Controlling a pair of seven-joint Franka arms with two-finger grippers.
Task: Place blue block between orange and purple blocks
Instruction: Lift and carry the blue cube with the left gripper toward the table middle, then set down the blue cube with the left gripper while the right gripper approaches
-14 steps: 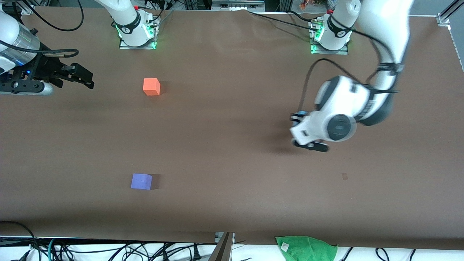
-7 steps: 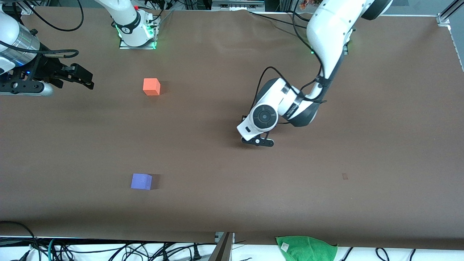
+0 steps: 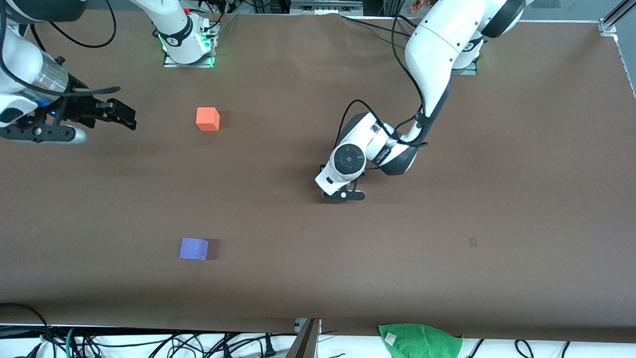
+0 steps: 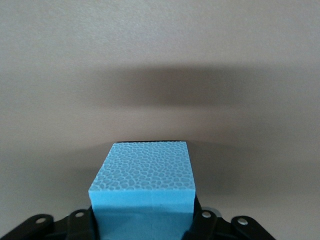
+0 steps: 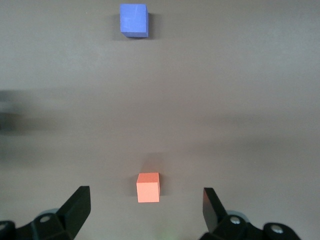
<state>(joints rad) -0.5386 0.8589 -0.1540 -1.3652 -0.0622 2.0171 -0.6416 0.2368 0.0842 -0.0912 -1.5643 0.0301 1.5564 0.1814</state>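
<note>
The purple block (image 3: 194, 248) is sitting lowest in the front frame, at lower left of centre, nearest the camera. Higher up, near the middle of the frame, the left arm is reaching down from its base at the upper right, elbow bent and wrist folded low over the brown table (image 3: 497, 199), with the left gripper (image 3: 343, 195) hanging just above the surface. In its wrist view the blue block (image 4: 143, 192) is sitting between the jaws, which are closed against its sides. Farther up, at upper left of centre, the orange block (image 3: 207, 119) is resting on the table. At the frame's left edge the right arm is moving, with the right gripper (image 3: 118, 115) pointing down, spreading its fingers (image 5: 75, 209) wide and holding nothing.
</note>
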